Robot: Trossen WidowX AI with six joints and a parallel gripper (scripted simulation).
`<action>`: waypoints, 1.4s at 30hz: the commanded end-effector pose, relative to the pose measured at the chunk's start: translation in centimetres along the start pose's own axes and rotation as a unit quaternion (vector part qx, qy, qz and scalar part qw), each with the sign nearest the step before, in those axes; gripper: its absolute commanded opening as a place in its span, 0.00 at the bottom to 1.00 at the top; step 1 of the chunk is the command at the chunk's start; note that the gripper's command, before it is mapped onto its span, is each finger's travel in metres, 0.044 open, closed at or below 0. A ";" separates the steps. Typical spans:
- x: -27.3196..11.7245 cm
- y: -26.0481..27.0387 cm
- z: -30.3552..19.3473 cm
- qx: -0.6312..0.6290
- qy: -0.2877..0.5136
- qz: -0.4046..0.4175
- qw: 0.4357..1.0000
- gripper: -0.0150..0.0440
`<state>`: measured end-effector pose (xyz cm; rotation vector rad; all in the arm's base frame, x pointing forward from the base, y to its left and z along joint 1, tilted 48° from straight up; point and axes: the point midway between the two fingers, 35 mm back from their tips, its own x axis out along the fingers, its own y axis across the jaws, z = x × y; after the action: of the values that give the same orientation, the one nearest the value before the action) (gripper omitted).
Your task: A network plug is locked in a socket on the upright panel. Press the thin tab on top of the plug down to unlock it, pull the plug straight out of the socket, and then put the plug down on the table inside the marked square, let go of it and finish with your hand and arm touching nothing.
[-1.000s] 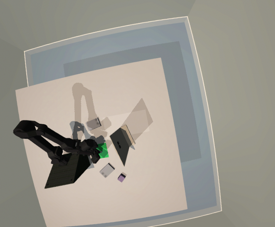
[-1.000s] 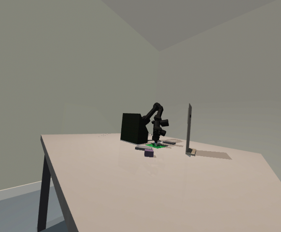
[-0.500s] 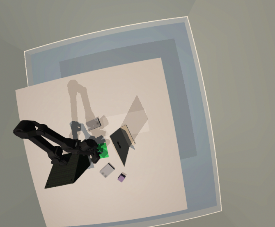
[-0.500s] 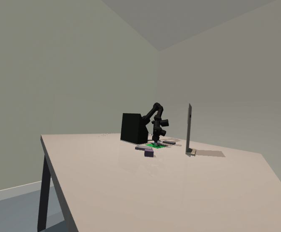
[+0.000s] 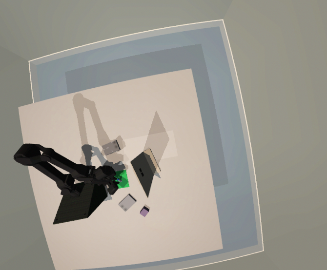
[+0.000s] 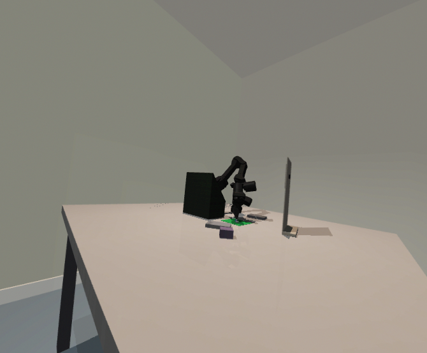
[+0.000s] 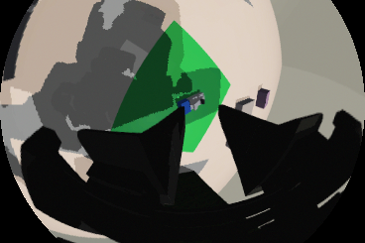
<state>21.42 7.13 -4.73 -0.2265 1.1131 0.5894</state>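
pale tabletop (image 5: pixel 169 226) (image 6: pixel 244 304) (image 7: pixel 248 34), green square (image 5: pixel 124 182) (image 6: pixel 244 223) (image 7: pixel 198 135), blue-and-grey plug (image 5: pixel 118 180) (image 7: pixel 192 102) within its outline, pincer (image 5: pixel 117 183) (image 6: pixel 236 218) (image 7: pixel 201 110) parted and released just above

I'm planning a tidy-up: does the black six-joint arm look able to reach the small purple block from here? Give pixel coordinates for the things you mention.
Probably yes: the small purple block (image 5: pixel 144 211) (image 6: pixel 226 232) (image 7: pixel 263 98) sits beyond a flat grey box (image 5: pixel 127 202) (image 6: pixel 218 225), low enough to pass over.
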 end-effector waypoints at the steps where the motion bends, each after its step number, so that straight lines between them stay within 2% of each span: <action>1: -0.4 -0.1 0.2 -0.002 -0.004 -0.001 1.000 0.52; 42: -3.4 -1.4 0.2 -0.002 -0.001 -0.003 1.000 0.52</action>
<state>21.04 5.21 -2.28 -0.2286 1.1228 0.5865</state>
